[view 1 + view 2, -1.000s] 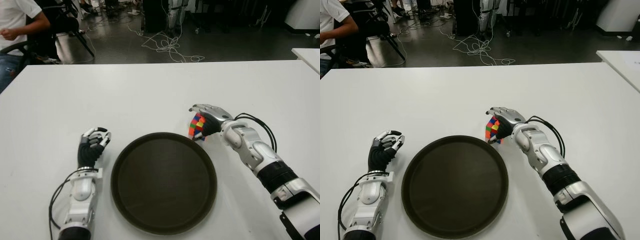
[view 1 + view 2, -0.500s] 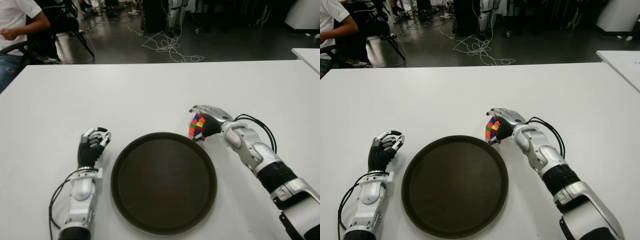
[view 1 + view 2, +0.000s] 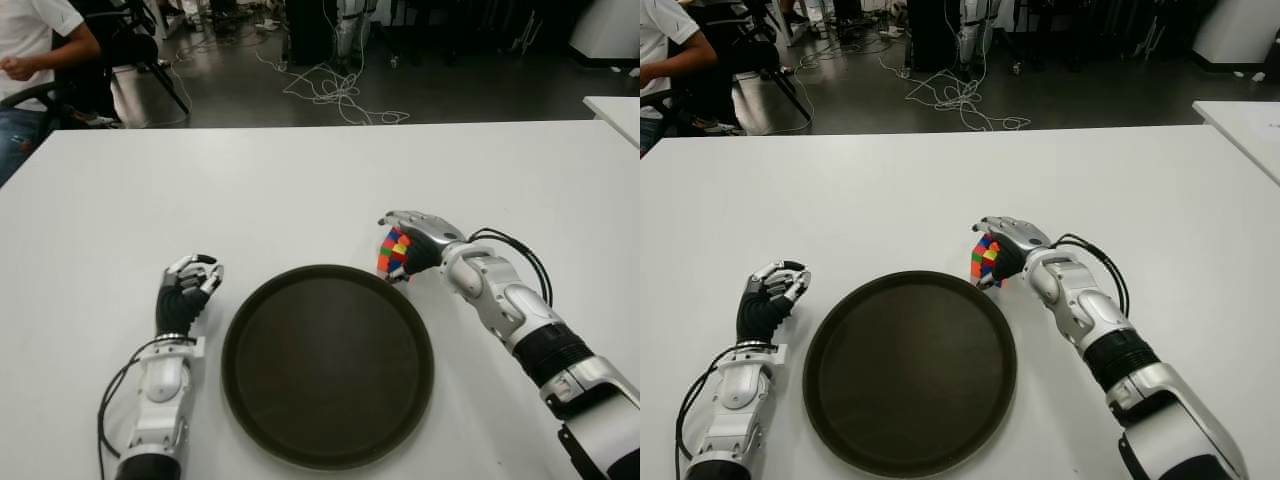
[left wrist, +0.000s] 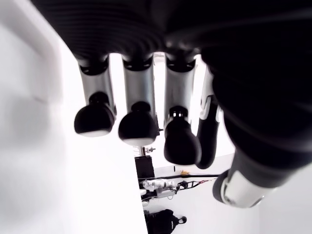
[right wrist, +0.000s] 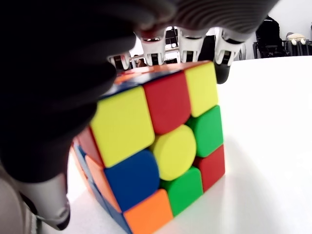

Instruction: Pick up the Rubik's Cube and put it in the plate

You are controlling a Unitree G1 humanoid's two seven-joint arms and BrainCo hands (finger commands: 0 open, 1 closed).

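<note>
Plate [image 3: 328, 365] centre on table [image 3: 300, 190], left hand [image 3: 185, 295] left of it, Rubik's Cube [image 3: 392, 254] on table within open right hand [image 3: 415, 238] at its far-right rim

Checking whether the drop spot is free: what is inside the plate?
Nothing shows inside the plate. The Rubik's Cube sits just past its far right rim, under the right hand; the table beneath the plate is hidden.

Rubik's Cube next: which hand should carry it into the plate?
The right hand. Its fingers are still open around the Rubik's Cube just beyond the plate rim. The left hand shows curled and empty just left of the plate.
</note>
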